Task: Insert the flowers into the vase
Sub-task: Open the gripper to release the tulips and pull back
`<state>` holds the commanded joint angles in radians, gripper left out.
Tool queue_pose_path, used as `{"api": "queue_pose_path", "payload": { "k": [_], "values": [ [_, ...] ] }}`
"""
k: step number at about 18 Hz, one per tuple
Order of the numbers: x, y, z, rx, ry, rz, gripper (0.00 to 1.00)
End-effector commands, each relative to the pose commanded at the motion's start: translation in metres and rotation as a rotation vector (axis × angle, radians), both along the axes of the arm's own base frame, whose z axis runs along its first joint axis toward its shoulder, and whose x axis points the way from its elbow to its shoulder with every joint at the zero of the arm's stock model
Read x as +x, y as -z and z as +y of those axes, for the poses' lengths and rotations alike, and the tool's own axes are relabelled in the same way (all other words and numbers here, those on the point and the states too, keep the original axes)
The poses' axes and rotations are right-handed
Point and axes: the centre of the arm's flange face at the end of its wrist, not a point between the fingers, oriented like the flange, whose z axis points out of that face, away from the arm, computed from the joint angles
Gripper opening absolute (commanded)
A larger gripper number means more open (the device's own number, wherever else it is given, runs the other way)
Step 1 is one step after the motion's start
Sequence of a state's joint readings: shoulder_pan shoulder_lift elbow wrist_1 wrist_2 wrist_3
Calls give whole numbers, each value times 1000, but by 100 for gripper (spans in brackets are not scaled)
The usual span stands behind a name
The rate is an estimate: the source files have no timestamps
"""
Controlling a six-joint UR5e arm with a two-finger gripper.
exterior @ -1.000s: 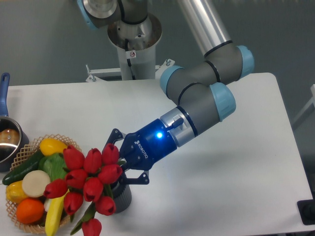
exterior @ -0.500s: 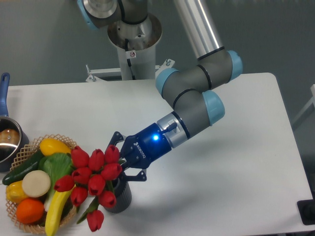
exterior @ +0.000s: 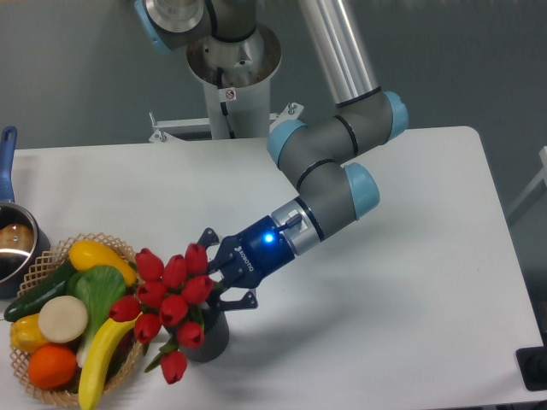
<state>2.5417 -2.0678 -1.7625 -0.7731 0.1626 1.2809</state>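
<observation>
Hand (exterior: 214,286) lets go of flowers (exterior: 169,301) at stems, low over vase (exterior: 208,335). Red buds spread left of vase, covering most of its opening; lowest bud hangs past rim. Fruit basket (exterior: 51,256) sits just left of vase, banana (exterior: 99,361) under buds. Pot (exterior: 10,243) beyond basket, at desk (exterior: 410,325) edge.

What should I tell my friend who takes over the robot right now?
Gripper: opening to let go of the flowers, with their stems in the vase.
Vase: upright on the table, beside the fruit basket.
Done: the bunch is picked up and its stems are in the vase.
Left: let go, pull away.
</observation>
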Motion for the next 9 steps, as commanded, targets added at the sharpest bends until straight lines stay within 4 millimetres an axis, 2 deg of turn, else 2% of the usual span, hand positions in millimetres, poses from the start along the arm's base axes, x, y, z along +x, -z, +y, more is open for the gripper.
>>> {"api": "queue_pose_path", "payload": {
  "k": [1,3,5,9],
  "values": [
    [-1,2,-3,-3,-5,-4,75],
    [-9,-2,-14,0,-27,-3,98],
    [-11,-7,-21,0,-40,-2,100],
    [-32,-16,-43,-3,-91,0,100]
  ]
}}
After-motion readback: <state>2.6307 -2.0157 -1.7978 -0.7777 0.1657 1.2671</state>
